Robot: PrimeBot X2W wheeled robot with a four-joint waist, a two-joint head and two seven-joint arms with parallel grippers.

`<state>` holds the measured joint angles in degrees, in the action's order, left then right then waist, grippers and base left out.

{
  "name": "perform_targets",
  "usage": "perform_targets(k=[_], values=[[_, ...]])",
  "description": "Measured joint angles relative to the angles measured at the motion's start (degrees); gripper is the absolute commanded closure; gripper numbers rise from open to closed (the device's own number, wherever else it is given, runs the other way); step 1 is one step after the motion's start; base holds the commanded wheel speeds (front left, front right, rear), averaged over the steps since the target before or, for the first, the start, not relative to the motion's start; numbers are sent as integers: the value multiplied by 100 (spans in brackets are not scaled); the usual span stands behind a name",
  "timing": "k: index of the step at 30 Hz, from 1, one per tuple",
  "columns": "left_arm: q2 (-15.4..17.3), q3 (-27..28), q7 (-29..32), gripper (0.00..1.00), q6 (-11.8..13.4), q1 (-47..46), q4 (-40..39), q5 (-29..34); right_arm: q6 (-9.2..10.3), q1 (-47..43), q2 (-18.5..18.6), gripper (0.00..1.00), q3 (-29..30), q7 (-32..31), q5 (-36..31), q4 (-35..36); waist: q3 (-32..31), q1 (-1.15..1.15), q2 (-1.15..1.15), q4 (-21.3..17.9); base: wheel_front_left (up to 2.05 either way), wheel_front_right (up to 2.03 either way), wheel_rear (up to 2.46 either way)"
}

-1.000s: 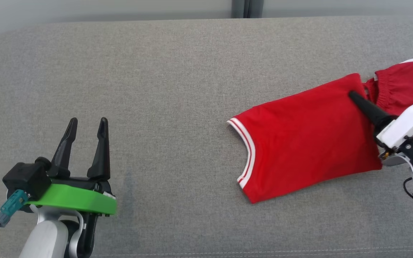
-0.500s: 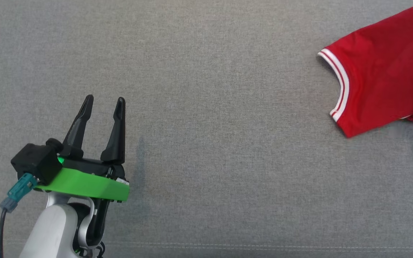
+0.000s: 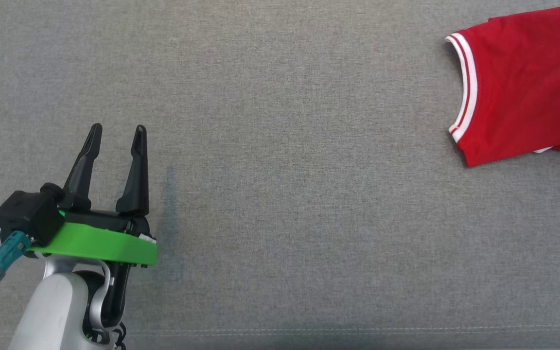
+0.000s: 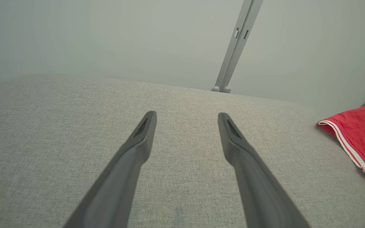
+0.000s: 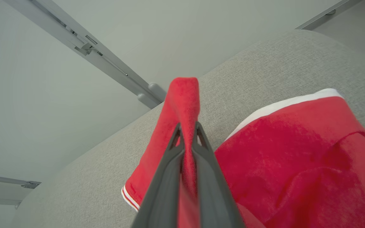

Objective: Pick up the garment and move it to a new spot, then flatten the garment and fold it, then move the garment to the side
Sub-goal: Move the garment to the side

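Red garment — white-striped trim; lying on grey cushion; one fold standing up.

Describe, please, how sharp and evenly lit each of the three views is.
Head view: soft, even light, sharp weave, a faint shadow on the cushion right of the left hand. Left wrist view: finger bases blur near the lens; shirt crisp. Right wrist view: right hand, shut on the shirt, looks soft; no glare.
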<state>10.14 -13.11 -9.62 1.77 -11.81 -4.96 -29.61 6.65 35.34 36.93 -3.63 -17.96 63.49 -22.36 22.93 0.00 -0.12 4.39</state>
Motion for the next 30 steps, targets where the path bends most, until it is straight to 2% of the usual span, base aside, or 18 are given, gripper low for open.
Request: perform_targets(k=[4, 5, 6, 7, 10, 16, 24, 30], values=[[27, 8, 3, 0, 2, -3, 52, 4, 4, -12, 87, 99, 156, 131, -15, -377, -42, 0, 0, -112, 0, 0, 0], [40, 8, 8, 0, 4, -3, 53, 4, 11, -31, 107, 55, 170, 156, -53, -471, -58, 0, 0, -140, 0, 0, 0], [46, 5, 27, 0, 4, -3, 57, 4, 25, -62, 124, 55, 181, 259, -144, -570, -74, 0, 0, -165, 0, 0, 0], [47, 2, 71, 0, 5, -3, 63, 3, 47, -96, 148, 0, 210, 396, -271, -684, -90, 0, 0, -189, 0, 0, 0], [71, 19, 110, 0, 27, -2, 85, 3, 55, -210, 291, 0, 321, 754, -555, -980, -127, 0, 0, -257, 0, 0, 0], [140, 56, 115, 0, 52, 2, 144, 3, 56, -289, 245, 0, 138, 1740, -1312, -1061, -196, 0, 0, -390, 0, 0, 0], [125, 234, -125, 0, 122, 12, 436, 5, 44, -634, -67, 0, -448, 2876, -2119, -563, -514, 0, 0, -533, 0, 0, 0], [143, 482, -213, 0, 211, 280, 844, 24, 24, -1016, -326, 0, -906, 3279, -2541, -210, -857, 0, 0, -671, 0, 0, 0]])
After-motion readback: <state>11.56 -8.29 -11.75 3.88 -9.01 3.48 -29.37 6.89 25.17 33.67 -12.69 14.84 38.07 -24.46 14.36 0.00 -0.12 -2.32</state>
